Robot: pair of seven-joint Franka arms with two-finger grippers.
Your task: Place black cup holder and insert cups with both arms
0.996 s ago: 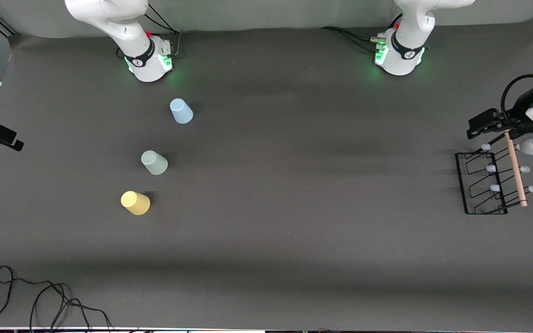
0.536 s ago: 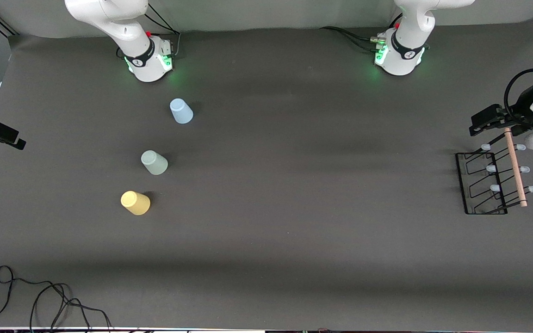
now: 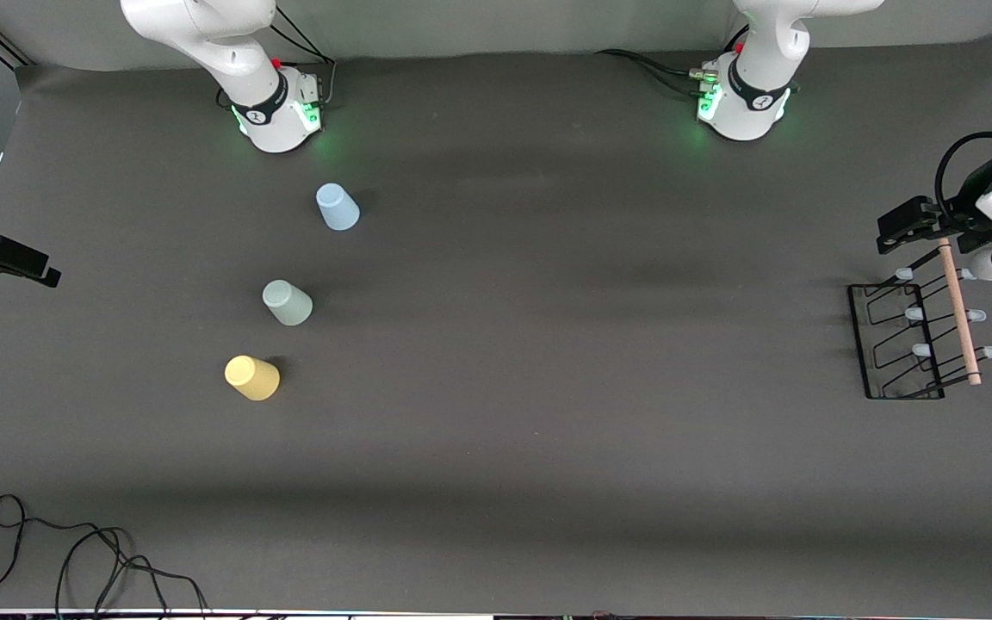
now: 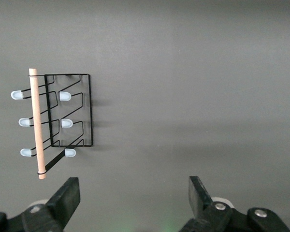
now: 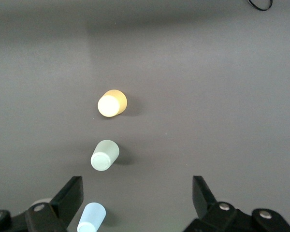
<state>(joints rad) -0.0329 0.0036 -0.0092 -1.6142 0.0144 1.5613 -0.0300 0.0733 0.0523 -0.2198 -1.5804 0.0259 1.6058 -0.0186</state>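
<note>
Right pincer [image 3: 22, 263] edged inward — left pincer [image 3: 914, 226] spread, rack [image 3: 896, 344] at table edge.

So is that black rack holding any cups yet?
No, empty. The black cup holder shows six bare pale-tipped prongs, while the light blue cup, pale green cup and yellow cup stand on the table apart from it.
</note>
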